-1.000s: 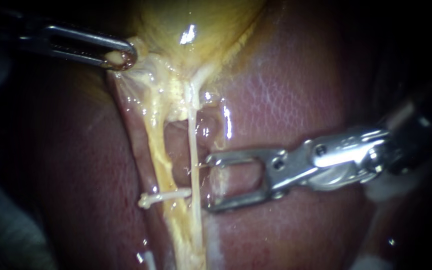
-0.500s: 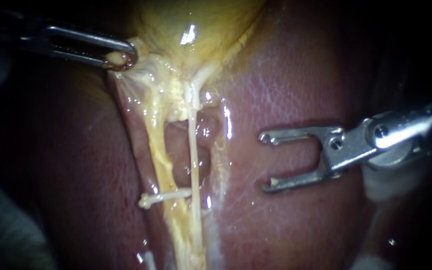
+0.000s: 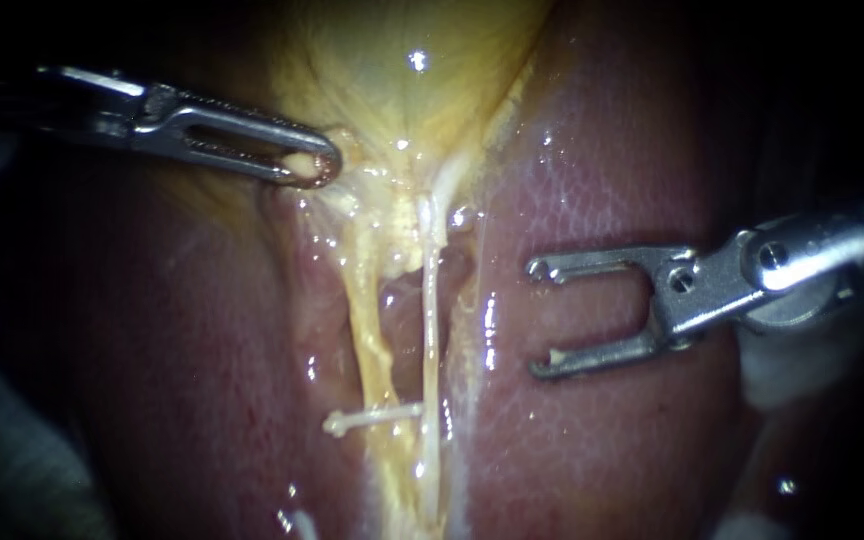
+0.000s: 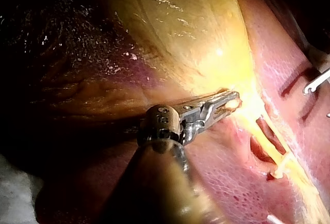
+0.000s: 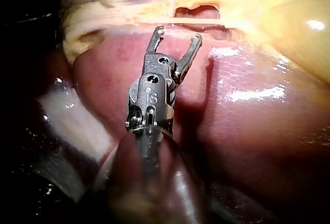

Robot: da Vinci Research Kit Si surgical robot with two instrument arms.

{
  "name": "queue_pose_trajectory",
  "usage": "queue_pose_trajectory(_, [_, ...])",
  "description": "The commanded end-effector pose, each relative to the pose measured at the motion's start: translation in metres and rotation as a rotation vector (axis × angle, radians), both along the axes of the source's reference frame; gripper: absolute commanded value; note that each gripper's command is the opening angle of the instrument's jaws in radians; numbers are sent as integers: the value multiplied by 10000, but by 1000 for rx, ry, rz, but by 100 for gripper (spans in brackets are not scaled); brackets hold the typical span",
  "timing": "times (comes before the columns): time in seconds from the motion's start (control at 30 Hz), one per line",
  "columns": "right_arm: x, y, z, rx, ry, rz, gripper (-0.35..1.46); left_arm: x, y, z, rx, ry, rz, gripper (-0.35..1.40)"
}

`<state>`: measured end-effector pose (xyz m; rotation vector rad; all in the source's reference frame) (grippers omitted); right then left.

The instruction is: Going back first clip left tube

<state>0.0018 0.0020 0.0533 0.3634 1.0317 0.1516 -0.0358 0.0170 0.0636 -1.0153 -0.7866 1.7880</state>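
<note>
Clip: on left tube. Right instrument: jaws spread, empty, clear of clip; retreat seemingly near done. Left instrument: pinches gallbladder.

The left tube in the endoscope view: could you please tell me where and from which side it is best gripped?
Probably the bare stretch of the left tube above the clip, beside the gap separating it from the right tube. Come from the right with the right instrument, its open claw crosswise, since the tube runs up and down.
</note>
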Motion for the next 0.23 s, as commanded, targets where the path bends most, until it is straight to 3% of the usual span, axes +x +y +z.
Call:
queue_pose_trajectory(0.03, [0, 0, 0, 0, 1, -1, 50, 1, 0, 0, 1, 0, 1, -35])
queue_pose_trajectory(0.23, [0, 0, 0, -5, 2, -3, 50, 2, 1, -1, 1, -1, 1, -35])
